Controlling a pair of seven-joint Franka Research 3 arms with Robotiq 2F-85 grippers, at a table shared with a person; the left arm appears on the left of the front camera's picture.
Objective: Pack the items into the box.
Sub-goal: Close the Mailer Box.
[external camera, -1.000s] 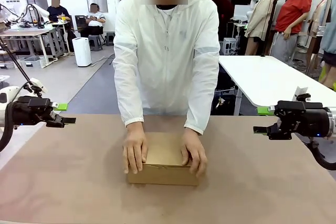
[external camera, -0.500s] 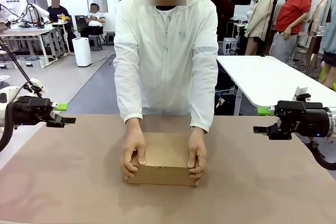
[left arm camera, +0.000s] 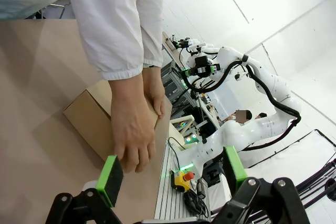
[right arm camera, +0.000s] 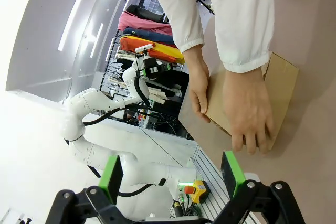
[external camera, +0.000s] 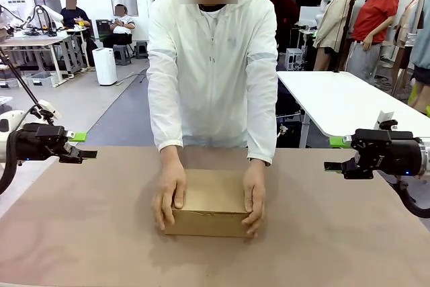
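Sitting closed on the brown table (external camera: 80,233), the box (external camera: 211,210) is resting roughly midway between the two grippers, well apart from each, its flap lid lying flat. A person in a white jacket (external camera: 213,65) is standing at the far side and is pressing both hands against the carton: one hand (external camera: 169,196) is wrapping the side nearer the left gripper, the other hand (external camera: 254,196) is clasping the side nearer the right gripper, fingers curling over the front corners. The left gripper (external camera: 86,154) is hovering above the table edge with its jaws released and nothing between them; from its wrist camera the green pads (left arm camera: 110,180) are standing wide, with the box and hands lying beyond and between them. The right gripper (external camera: 334,166) is hovering at the opposite edge, jaws likewise spread and empty, the carton farther off and mostly outside the space between its green pads
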